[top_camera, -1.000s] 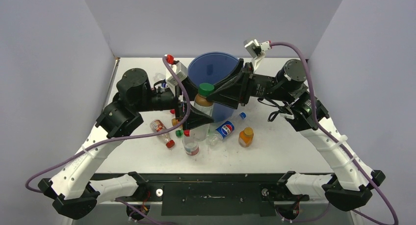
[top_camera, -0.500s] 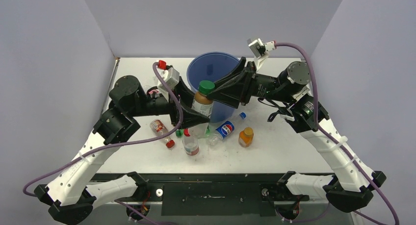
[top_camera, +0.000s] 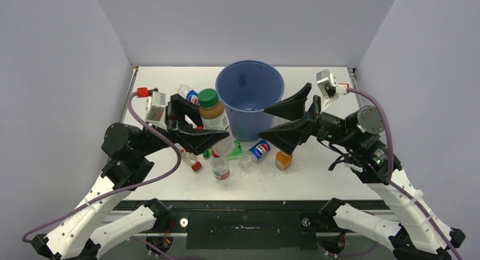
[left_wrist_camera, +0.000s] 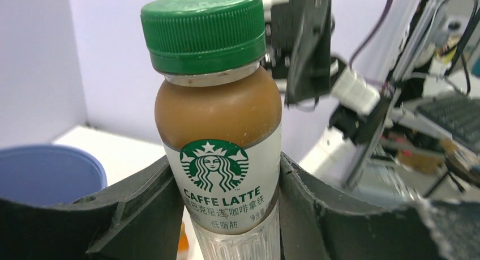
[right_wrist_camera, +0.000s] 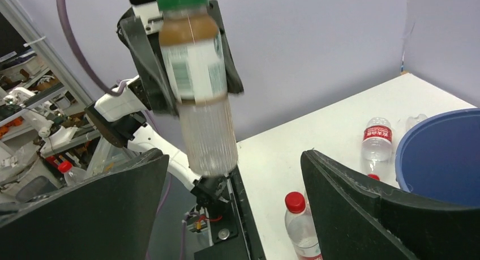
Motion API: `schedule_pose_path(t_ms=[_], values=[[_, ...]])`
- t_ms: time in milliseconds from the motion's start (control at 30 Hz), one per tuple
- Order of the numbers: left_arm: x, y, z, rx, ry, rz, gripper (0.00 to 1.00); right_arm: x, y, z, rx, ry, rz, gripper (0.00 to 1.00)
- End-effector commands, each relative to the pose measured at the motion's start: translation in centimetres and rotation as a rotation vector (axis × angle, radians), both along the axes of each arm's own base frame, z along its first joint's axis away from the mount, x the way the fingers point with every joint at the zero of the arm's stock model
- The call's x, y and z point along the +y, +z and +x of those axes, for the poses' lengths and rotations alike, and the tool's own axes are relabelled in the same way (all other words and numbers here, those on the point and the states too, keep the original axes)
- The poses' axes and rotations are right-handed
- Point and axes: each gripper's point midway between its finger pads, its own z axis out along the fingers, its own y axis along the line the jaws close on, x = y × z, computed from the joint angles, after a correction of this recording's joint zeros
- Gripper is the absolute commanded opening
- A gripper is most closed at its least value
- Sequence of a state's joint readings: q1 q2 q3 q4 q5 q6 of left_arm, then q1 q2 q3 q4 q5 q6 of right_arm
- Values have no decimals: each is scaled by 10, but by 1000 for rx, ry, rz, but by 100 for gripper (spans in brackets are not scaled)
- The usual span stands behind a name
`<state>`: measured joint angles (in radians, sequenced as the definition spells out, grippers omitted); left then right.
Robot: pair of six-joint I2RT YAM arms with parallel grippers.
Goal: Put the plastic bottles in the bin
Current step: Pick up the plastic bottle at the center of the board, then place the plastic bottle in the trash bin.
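Green-capped bottle (left_wrist_camera: 218, 101) sits clamped in the left end effector (left_wrist_camera: 223, 169).

A white counter (top_camera: 322, 180) lay inside a plain enclosure with a pale lilac back wall (top_camera: 243, 22), a matching left wall (top_camera: 56, 73) and a right wall (top_camera: 424, 56). A black strip (top_camera: 243, 221) ran along the counter's near edge, with a few small round fittings. The left wrist view showed a dark keyboard (left_wrist_camera: 453, 114), blurred, on a desk outside. The right wrist view showed cluttered metal shelving (right_wrist_camera: 25, 56) at far left, too blurred to detail.
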<state>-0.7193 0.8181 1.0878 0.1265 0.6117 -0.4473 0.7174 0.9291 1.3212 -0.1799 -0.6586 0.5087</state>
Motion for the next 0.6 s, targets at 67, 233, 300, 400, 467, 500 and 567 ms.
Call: schedule_pose_path(t_ms=[67, 233, 300, 400, 467, 500, 567], values=[[21, 72, 0, -34, 47, -318, 9, 3, 4, -8, -60, 41, 106, 90], [10, 72, 0, -5, -24, -325, 9, 16, 4, -5, -26, 82, 136, 90], [6, 70, 1, 3, -38, -317, 9, 23, 4, -9, -22, 113, 148, 90], [2, 63, 3, 0, -36, -277, 8, 18, 11, -4, -58, 41, 154, 91], [0, 53, 4, -24, -12, -208, 9, 4, 27, -3, -105, -33, 177, 91], [0, 47, 7, -32, 15, -173, 9, -2, 35, -2, -125, -61, 185, 91], [1, 29, 21, -43, 97, -88, 8, -8, 48, 5, -134, -124, 165, 92]])
